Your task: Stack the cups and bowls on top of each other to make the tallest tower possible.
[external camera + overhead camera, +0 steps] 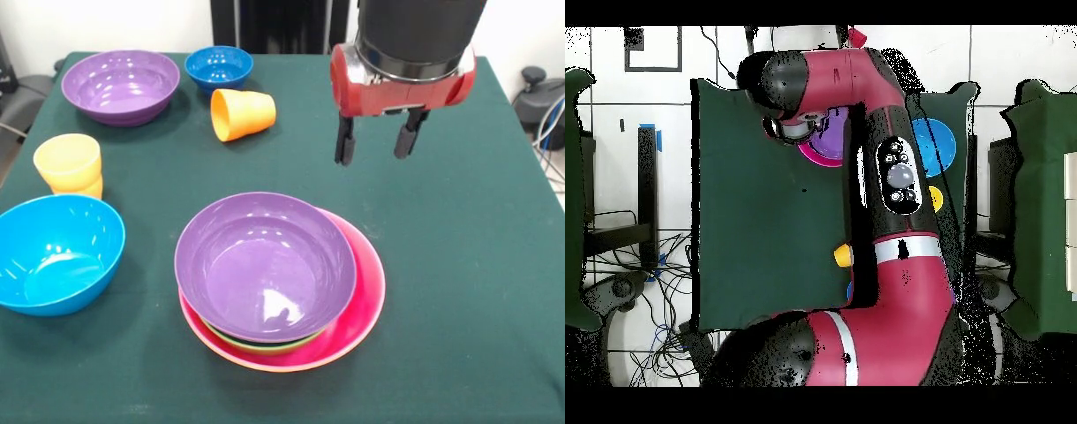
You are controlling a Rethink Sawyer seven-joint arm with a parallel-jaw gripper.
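Observation:
In the front view the tower is a purple bowl (265,265) nested on a green bowl (265,344) inside the large pink bowl (364,291). My gripper (375,140) hangs open and empty above the cloth, just behind and to the right of the tower. An orange cup (243,113) lies on its side. A yellow cup (68,161) stands upright on another cup at the left. A second purple bowl (124,84), a small dark-blue bowl (219,66) and a light-blue bowl (57,252) stand apart. In the overhead view the arm hides most of them.
The dark green tablecloth (459,265) covers the table. In the overhead view the red arm (895,180) lies across the table; the tower's purple bowl (827,140), the light-blue bowl (933,145), the yellow cup (936,198) and the orange cup (842,256) peek out beside it.

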